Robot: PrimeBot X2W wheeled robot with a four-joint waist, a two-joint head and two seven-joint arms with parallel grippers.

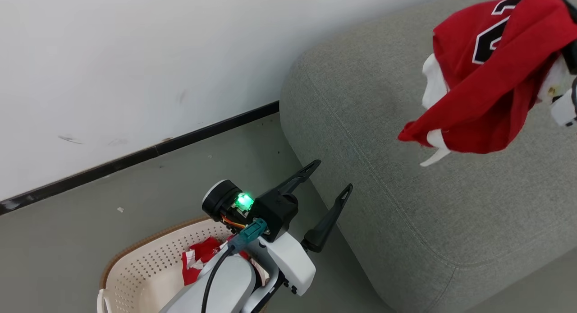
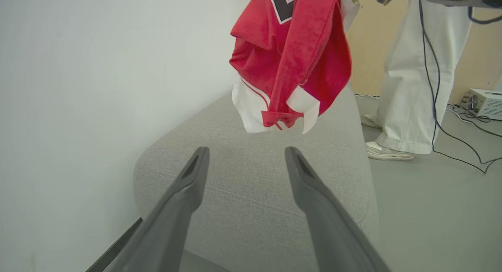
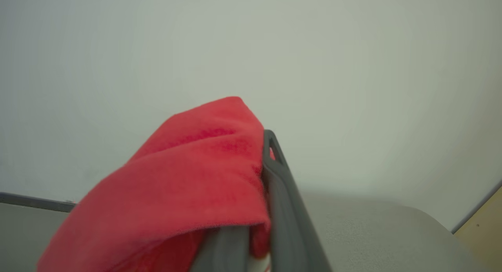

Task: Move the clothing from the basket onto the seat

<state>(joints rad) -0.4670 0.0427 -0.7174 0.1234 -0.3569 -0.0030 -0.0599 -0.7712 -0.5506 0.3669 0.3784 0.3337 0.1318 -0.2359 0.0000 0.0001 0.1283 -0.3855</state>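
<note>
A red garment (image 1: 491, 74) with white panels and black-and-white lettering hangs above the grey seat (image 1: 405, 214), near its far right. My right gripper (image 3: 262, 146) is shut on it; red cloth (image 3: 188, 185) drapes over the fingers and hides one of them. More red and white clothing (image 1: 203, 255) lies in the cream basket (image 1: 144, 272) at the lower left. My left gripper (image 1: 332, 174) is open and holds nothing, between the basket and the seat's near corner. In the left wrist view its fingers (image 2: 192, 178) point at the seat (image 2: 255, 201), with the hanging garment (image 2: 290, 56) above.
A white wall with a dark baseboard (image 1: 135, 157) runs behind the basket and the seat. Grey floor (image 1: 67, 250) surrounds the basket. A person in white trousers (image 2: 411, 87) stands beyond the seat's far end, beside cables (image 2: 439, 123) and a pale box (image 2: 484, 103).
</note>
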